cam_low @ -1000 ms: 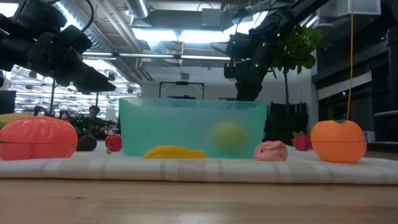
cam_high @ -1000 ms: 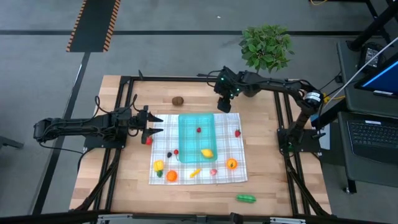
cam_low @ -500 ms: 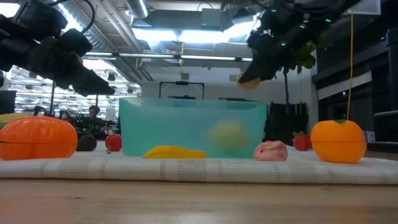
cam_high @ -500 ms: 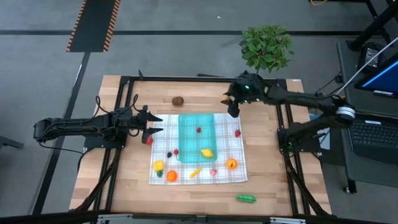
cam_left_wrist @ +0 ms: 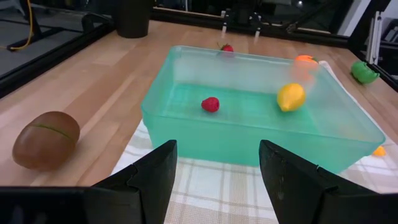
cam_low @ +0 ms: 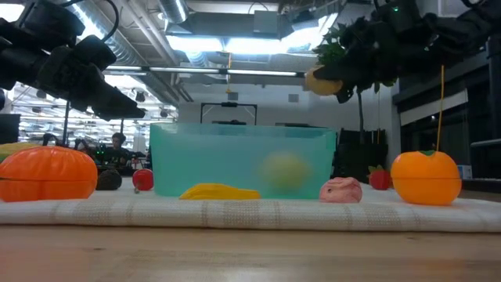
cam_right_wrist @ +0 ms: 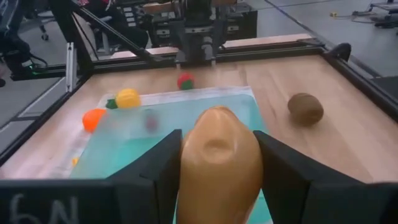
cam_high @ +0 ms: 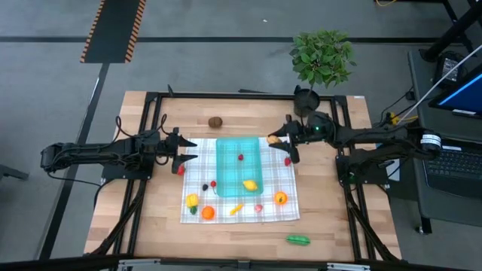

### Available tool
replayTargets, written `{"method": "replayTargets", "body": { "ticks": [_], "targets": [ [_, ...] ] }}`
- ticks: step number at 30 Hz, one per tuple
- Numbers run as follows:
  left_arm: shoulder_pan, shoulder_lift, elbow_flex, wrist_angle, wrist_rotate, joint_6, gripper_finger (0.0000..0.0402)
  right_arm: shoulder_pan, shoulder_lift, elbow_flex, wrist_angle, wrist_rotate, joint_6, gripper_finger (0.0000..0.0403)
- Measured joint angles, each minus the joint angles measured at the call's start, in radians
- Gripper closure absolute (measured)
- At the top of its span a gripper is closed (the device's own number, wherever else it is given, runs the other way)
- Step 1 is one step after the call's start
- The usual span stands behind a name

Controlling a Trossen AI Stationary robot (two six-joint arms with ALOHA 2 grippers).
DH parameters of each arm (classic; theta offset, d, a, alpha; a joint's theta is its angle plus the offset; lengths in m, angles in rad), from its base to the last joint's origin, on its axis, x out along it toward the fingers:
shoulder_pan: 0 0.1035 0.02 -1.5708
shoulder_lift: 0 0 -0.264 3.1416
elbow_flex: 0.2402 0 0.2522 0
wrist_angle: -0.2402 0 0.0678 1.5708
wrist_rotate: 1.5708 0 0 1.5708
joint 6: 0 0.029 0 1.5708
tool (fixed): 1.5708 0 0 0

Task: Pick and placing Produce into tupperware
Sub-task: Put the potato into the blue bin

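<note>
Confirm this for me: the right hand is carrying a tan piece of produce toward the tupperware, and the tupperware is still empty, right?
Not empty. The left wrist view shows a red berry and a yellow lemon already inside the tupperware. The rest holds: the right hand grips a tan piece of produce near the tupperware.

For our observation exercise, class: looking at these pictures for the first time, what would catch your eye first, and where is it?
The teal tupperware in the middle of the checked cloth, with a yellow lemon and a small red berry inside. Next, the right gripper, raised near the container's far right corner, its fingers clamped on a tan potato-like piece. The left gripper waits open at the cloth's left edge.
</note>
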Motion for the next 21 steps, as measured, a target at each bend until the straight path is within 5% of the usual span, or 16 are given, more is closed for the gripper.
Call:
{"method": "replayTargets", "body": {
  "ticks": [21],
  "targets": [
    [0.0, 0.0, 0.0, 0.0, 0.001, -0.002, 0.0182, 0.09, 0.0, -0.002, 0.012, 0.034, -0.05, 0.0228]
  ]
}}
